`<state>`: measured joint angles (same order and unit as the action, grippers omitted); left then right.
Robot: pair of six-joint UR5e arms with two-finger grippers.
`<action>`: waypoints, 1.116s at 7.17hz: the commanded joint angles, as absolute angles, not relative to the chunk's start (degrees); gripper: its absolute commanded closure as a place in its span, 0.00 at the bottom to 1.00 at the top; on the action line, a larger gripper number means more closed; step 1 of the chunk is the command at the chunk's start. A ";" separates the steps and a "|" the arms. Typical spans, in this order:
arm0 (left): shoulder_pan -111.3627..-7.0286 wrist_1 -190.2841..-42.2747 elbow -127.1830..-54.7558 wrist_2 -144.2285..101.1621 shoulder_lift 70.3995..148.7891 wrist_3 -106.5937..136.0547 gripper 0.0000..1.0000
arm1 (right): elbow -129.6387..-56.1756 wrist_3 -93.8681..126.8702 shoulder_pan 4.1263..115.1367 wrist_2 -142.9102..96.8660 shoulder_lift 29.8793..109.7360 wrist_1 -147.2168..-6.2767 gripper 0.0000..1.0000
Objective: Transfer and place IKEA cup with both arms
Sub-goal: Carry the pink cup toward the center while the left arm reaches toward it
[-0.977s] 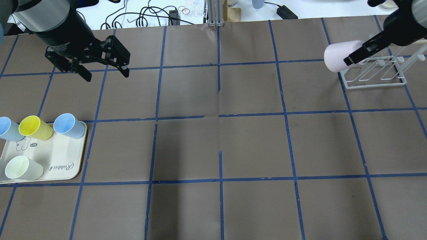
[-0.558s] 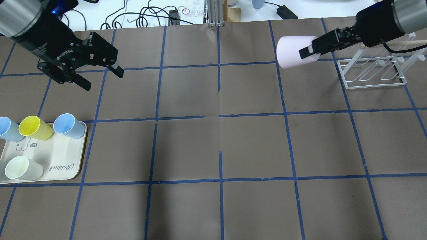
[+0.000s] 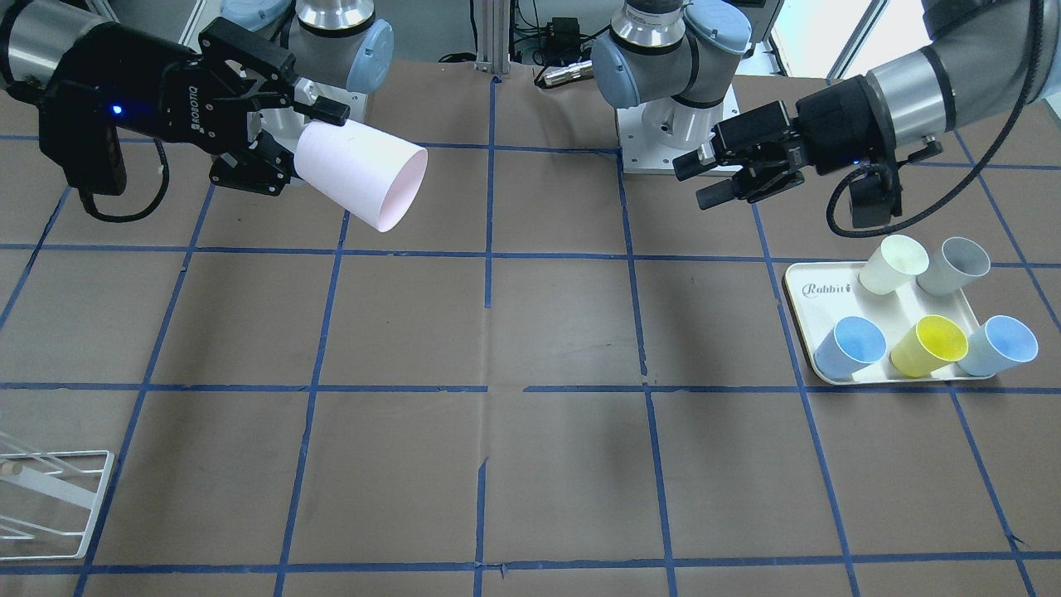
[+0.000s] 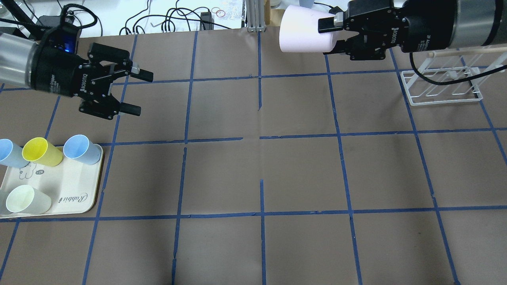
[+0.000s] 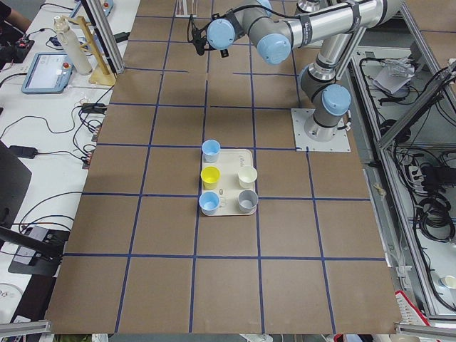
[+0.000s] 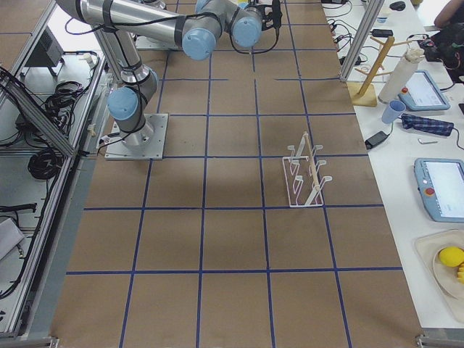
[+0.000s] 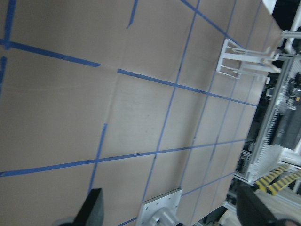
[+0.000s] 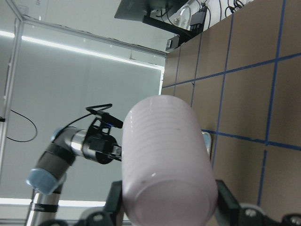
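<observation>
Brown paper table [image 4: 253, 174], blue tape grid: at 1 o'clock the right gripper [image 4: 326, 37] clamps the base of the pale pink tapered plastic cup [image 4: 299, 29], held sideways aloft, mouth toward the left gripper [image 4: 141, 92], spread empty at 10 o'clock; handover approach, we judge, and next they must close that gap.

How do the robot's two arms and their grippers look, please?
The left arm and right arm are silver-grey tubes with light-blue joint caps. The left gripper and right gripper are black, two-fingered, marked ROBOTIQ in white, with a black cable at each wrist.
</observation>
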<state>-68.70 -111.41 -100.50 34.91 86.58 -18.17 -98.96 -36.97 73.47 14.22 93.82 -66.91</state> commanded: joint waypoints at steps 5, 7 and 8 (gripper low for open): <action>-80.25 -110.39 -104.85 9.66 88.59 -17.92 0.00 | -98.97 -37.18 79.54 16.25 93.34 -59.94 1.00; -80.24 -109.43 -103.89 11.24 91.83 -18.98 0.00 | -98.26 -36.74 79.63 15.91 94.04 -56.61 1.00; -80.33 -107.07 -104.93 13.08 93.15 -21.07 0.00 | -98.26 -36.74 81.02 15.47 93.96 -56.69 1.00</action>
